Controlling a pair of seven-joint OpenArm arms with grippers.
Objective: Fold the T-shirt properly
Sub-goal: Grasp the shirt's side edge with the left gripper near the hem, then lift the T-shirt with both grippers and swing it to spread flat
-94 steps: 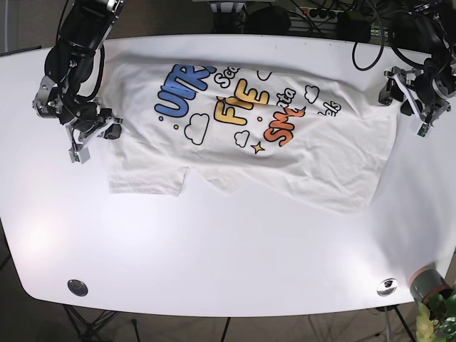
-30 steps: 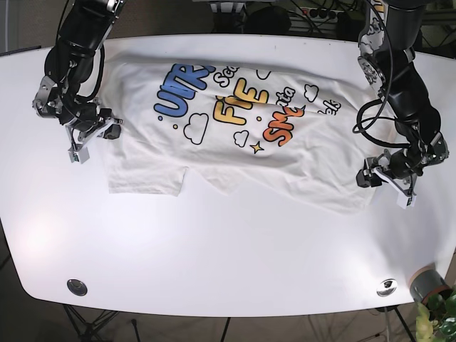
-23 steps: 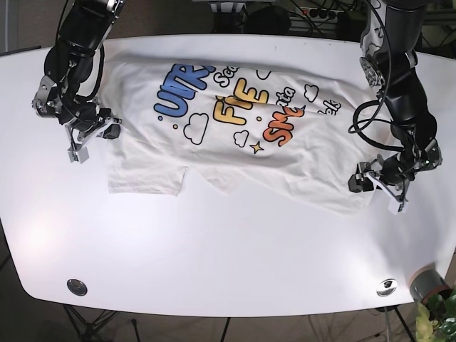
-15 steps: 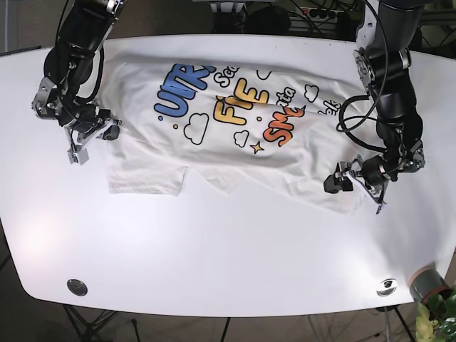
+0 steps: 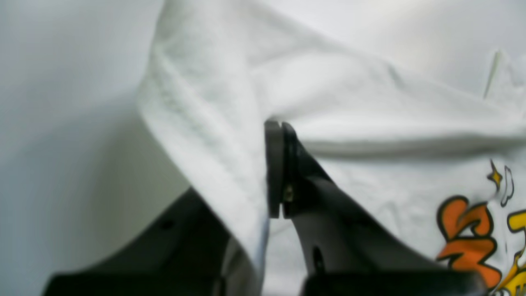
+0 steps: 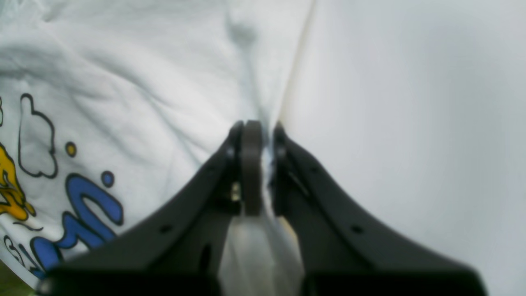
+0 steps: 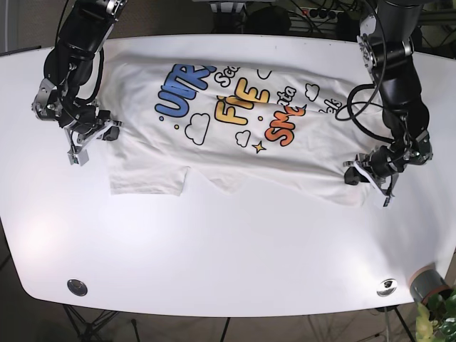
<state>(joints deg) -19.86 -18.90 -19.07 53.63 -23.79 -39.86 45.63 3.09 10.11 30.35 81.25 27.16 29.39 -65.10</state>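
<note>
A white T-shirt (image 7: 235,135) with a blue, yellow and orange print lies spread across the white table (image 7: 228,249), print side up. My left gripper (image 7: 365,177) is at the shirt's lower right hem corner. In the left wrist view the gripper (image 5: 274,164) is shut on a fold of the white cloth (image 5: 370,102), which drapes over one finger. My right gripper (image 7: 91,137) is at the shirt's left edge. In the right wrist view this gripper (image 6: 259,164) is shut on the cloth's edge (image 6: 123,82), with bare table to its right.
Two round metal discs (image 7: 77,287) (image 7: 387,286) sit near the table's front corners. A pot with a plant (image 7: 429,283) stands off the front right corner. Cables and gear lie behind the far edge (image 7: 313,14).
My left arm swung from the table's far right down to the shirt's lower right corner and shut on the hem there. The right gripper stayed at the shirt's left edge.
</note>
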